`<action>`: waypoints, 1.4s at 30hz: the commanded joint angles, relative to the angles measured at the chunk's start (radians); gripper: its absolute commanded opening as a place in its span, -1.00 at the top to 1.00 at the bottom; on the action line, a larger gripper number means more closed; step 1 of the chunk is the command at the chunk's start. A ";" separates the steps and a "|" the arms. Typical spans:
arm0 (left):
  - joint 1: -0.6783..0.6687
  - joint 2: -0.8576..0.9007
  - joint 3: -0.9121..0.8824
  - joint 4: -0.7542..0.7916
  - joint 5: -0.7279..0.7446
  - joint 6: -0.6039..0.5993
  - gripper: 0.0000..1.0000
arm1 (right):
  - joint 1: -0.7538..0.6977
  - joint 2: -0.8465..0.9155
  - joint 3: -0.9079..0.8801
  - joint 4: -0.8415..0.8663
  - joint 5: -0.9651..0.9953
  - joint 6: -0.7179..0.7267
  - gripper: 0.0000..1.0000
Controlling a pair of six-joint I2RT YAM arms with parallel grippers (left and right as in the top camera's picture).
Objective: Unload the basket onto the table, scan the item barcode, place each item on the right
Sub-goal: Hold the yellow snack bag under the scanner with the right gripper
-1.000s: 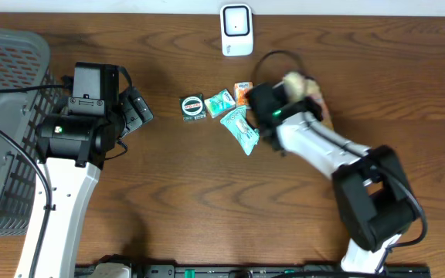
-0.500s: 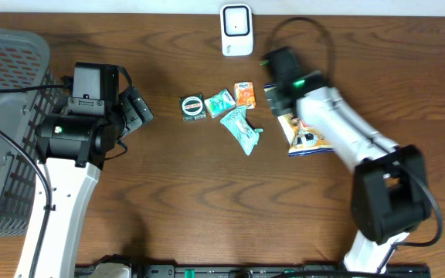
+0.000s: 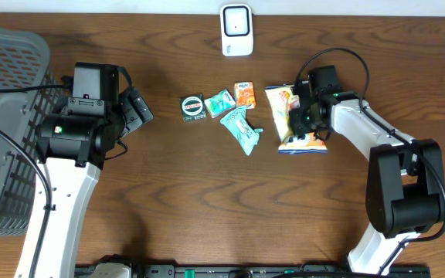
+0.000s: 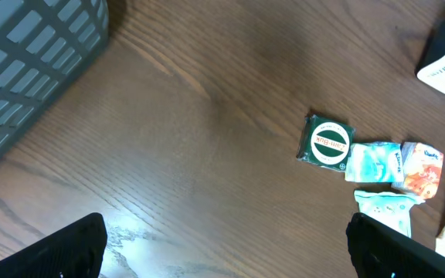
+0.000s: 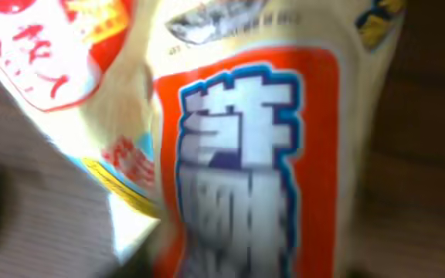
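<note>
Bag reached, no scan yet.
My right gripper (image 3: pixel 305 116) sits on the bag (image 3: pixel 282 114), which lies on the table (image 3: pixel 207 193) below and right of the scanner (image 3: pixel 236 29); pinched or not, I can't tell. Left gripper (image 3: pixel 136 108) spread wide, idle. Lift and barcode pass still to come, I reckon.
</note>
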 commanded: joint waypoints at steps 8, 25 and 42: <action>0.004 -0.002 0.013 -0.003 -0.006 0.010 -0.95 | 0.018 -0.008 0.228 0.054 -0.088 0.124 0.98; 0.004 -0.002 0.014 -0.003 -0.006 0.010 -0.96 | 0.154 0.204 0.661 0.377 -0.005 0.314 0.98; 0.004 -0.002 0.014 -0.003 -0.006 0.010 -0.96 | 0.180 0.515 1.052 -0.052 0.104 0.289 0.98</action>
